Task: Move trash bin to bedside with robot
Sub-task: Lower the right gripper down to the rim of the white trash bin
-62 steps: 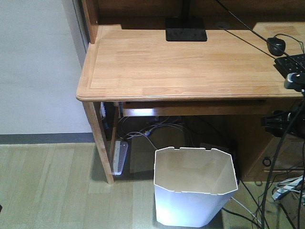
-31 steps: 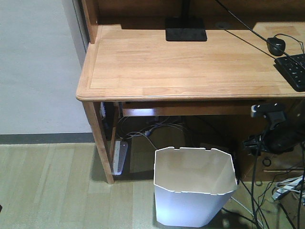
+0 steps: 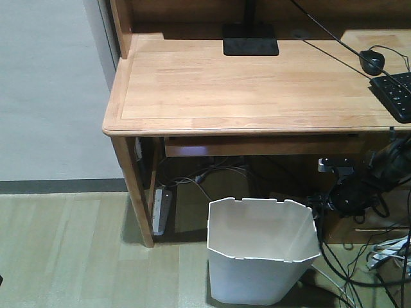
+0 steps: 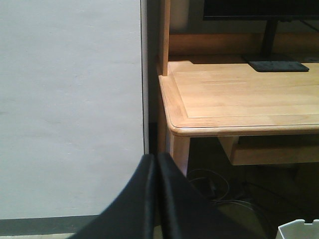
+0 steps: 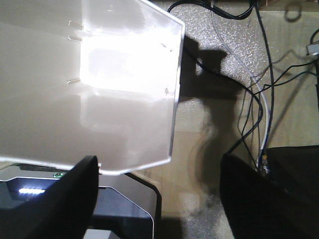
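The white faceted trash bin [image 3: 263, 256] stands on the floor under the front of a wooden desk; its corner also shows in the left wrist view [image 4: 299, 230]. My right gripper [image 3: 321, 204] hangs on its black arm just beside the bin's right rim. In the right wrist view this gripper [image 5: 159, 199] is open wide, looking down on the bin [image 5: 89, 84], with the rim's corner between the fingers [image 5: 65, 199] and nothing gripped. My left gripper [image 4: 155, 199] is shut and empty, pointing at the wall by the desk's left leg. The bedside is out of view.
The wooden desk [image 3: 244, 90] carries a monitor foot [image 3: 250, 45], a mouse [image 3: 372, 61] and a keyboard [image 3: 395, 93]. A power strip [image 3: 162, 210] and tangled cables [image 3: 359, 269] lie under and right of the desk. A grey wall [image 3: 51, 90] fills the left.
My right arm has come down from desk height and swung left to the bin's right rim. The bin and the left gripper have not moved.
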Motion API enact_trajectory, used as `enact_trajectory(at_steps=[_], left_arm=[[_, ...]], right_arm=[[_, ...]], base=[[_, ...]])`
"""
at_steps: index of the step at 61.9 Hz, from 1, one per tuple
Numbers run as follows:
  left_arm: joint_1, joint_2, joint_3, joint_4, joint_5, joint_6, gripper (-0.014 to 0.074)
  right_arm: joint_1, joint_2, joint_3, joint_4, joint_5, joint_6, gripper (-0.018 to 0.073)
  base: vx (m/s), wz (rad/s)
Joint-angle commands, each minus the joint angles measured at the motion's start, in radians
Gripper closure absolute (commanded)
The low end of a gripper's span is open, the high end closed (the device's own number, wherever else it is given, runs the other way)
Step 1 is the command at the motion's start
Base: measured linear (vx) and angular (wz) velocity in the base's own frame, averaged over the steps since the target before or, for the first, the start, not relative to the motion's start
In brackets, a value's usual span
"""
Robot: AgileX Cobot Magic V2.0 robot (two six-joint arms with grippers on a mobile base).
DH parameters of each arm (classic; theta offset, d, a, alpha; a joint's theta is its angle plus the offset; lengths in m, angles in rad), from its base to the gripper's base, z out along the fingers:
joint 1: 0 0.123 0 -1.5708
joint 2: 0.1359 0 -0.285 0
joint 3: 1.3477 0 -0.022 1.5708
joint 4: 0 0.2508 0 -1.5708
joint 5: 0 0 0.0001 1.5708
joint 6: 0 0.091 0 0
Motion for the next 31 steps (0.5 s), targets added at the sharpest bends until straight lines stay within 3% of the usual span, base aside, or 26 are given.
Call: enact_trajectory(at_steps=[1,31], left_arm=[[-0.006,-0.010,0.029,-0.004,-0.073,-0.009,0.0602],[-0.006,-0.010,0.029,-0.004,-0.073,-0.009,0.0602]], right_arm=[[0.000,0.009,-0.067,0.012,0.001,-0.021,0.0064],[-0.001,0.253,-0.292,0.012,0.048,-0.022,0.0064]], base=[[0.00,0.00],[0.00,0.00]])
